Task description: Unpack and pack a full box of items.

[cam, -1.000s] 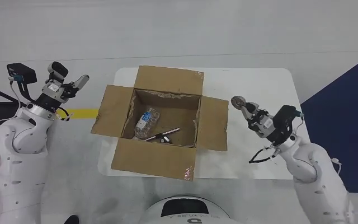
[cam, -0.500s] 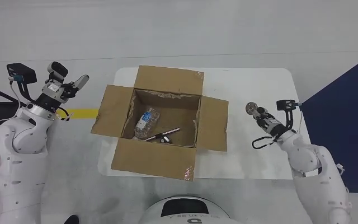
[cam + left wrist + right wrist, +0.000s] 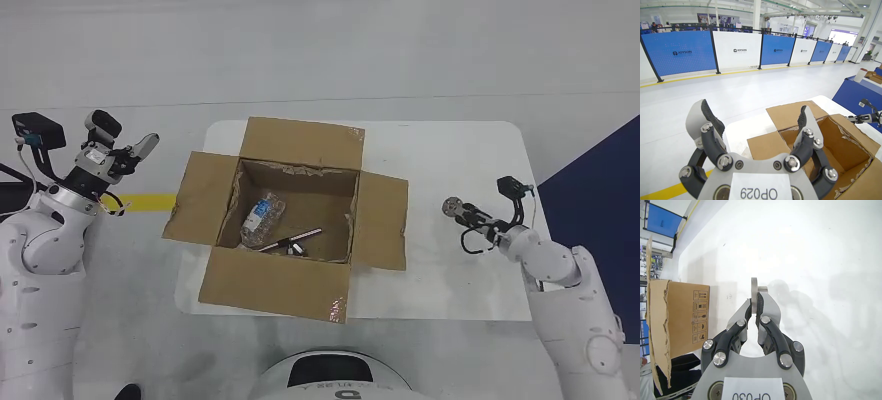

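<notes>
**Box open, metal disc in my R grip**

Cardboard box (image 3: 296, 160) sits mid-table w/ all four flaps folded out. Inside on the bottom: a clear plastic bottle (image 3: 263, 220) lying on its side, and just beside it a thin dark stick-like item (image 3: 293, 240), too small to ID.

To the right of the box, apart from its right flap, my right gripper (image 3: 754, 303) is low over the white table (image 3: 450, 280). Its fingers are pinched narrow on a round metal disc (image 3: 754, 285) w/ a short hub, held on edge betw. the pads. Can't tell if the disc touches the tabletop.

My left gripper (image 3: 754, 108) hangs off the table's left side, over the floor, near the box's left flap. Its fingers are spread wide w/ nothing betw. them. A yellow floor line (image 3: 150, 202) runs just below it in the top view.
</notes>
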`<state>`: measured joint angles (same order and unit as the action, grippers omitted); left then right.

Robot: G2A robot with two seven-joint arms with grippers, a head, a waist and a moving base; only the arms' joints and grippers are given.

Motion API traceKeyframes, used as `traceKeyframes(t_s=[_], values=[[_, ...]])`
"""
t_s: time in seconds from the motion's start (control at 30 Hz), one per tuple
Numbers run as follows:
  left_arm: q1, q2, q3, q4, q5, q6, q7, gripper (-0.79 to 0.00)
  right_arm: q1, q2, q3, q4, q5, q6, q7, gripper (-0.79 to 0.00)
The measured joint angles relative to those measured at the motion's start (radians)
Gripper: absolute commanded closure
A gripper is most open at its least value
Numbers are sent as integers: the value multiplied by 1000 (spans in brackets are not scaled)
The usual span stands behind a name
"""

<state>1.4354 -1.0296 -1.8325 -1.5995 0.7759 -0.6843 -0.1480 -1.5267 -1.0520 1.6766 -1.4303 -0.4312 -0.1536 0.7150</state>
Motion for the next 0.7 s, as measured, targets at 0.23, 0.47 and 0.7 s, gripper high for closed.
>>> traceKeyframes(t_s=[0.23, 0.47, 0.7], values=[[0, 0, 0, 0, 0, 0, 0, -785, -16, 1, 11, 10, 13, 59, -8, 0], [0, 0, 0, 0, 0, 0, 0, -785, -1, 2, 7, 49, 28, 86, -6, -157], [0, 0, 0, 0, 0, 0, 0, -785, -6, 3, 9, 46, 35, 87, -21, -785]])
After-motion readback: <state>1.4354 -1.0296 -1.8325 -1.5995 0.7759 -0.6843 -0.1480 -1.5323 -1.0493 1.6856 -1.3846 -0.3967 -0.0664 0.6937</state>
